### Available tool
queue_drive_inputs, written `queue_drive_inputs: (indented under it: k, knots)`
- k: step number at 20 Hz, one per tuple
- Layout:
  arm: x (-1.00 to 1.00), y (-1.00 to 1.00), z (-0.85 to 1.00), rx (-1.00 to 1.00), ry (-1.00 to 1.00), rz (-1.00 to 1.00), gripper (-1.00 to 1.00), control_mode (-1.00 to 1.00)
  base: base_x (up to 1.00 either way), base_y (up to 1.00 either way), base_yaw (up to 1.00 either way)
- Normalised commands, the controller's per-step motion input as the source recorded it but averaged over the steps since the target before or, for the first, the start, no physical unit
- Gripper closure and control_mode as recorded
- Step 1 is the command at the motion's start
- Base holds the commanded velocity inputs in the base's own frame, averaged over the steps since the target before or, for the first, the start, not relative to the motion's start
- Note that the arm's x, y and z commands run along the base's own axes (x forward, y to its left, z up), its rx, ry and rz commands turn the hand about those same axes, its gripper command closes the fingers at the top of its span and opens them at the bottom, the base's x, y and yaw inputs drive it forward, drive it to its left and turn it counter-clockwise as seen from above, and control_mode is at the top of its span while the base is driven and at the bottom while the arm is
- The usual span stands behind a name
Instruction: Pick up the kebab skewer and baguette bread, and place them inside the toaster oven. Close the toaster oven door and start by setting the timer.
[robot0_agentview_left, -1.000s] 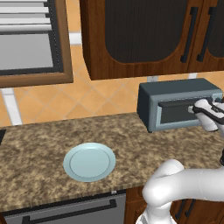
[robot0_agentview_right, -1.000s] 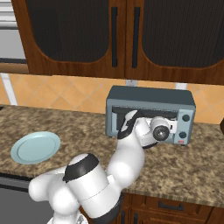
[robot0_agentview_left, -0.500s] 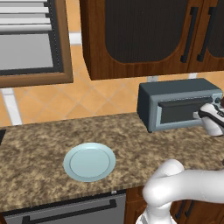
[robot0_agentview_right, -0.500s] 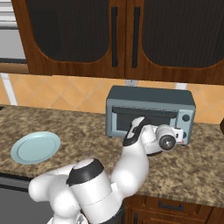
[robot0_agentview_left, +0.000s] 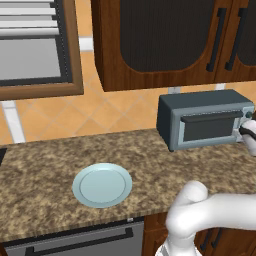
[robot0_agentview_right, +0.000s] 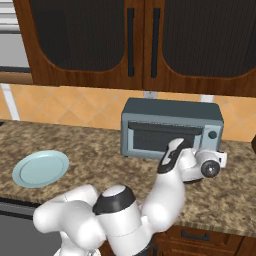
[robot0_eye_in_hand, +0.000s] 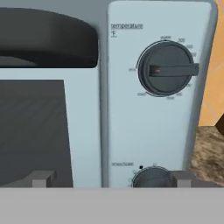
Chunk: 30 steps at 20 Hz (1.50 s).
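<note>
The blue-grey toaster oven (robot0_agentview_left: 205, 120) stands on the counter at the right, under the wooden cabinets. The toaster oven door (robot0_eye_in_hand: 85, 131) is closed, its dark bar handle (robot0_eye_in_hand: 48, 41) at the top and dark glass (robot0_eye_in_hand: 30, 131) below. My gripper (robot0_eye_in_hand: 111, 179) is open, close in front of the oven's right panel, with nothing between its fingertips (robot0_eye_in_hand: 41, 178). The temperature knob (robot0_eye_in_hand: 166, 68) sits above it, and a second, lower knob (robot0_eye_in_hand: 151, 177) lies by the right fingertip. In the right base view my hand (robot0_agentview_right: 205, 166) hovers before that panel. The kebab skewer and baguette bread are out of view.
A pale blue plate (robot0_agentview_left: 102, 184) lies bare on the speckled stone counter (robot0_agentview_left: 45, 165) to the left of the oven. Dark wooden cabinets (robot0_agentview_right: 140, 40) hang overhead. The counter's front edge runs just below the plate.
My hand has slid right and a little lower along the oven front, from the door handle area to the knob panel. The gripper has stayed open.
</note>
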Motion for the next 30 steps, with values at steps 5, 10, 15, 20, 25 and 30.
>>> queue_drive_inputs:
  k: [5, 10, 15, 20, 25, 30]
  knots:
    - [0.00, -0.37, -0.14, 0.00, 0.00, 0.00, -1.00, -1.00, 0.00, 0.00, 0.00]
    - [0.03, -0.08, -0.08, 0.00, -0.04, 0.00, -1.00, -1.00, 0.00, 0.00, 0.00]
    - [0.04, 0.00, -0.15, 0.00, -0.10, 0.00, -1.00, -1.00, 0.00, 0.00, 0.00]
    - [0.00, 0.00, -0.37, 0.00, -0.17, 0.00, -1.00, -1.00, 0.00, 0.00, 0.00]
    - [0.06, 0.00, -0.12, 0.01, -0.10, 0.00, -1.00, -1.00, 0.00, 0.00, 0.00]
    - [0.16, 0.00, 0.04, 0.01, -0.01, 0.00, -1.00, -1.00, 0.00, 0.00, 0.00]
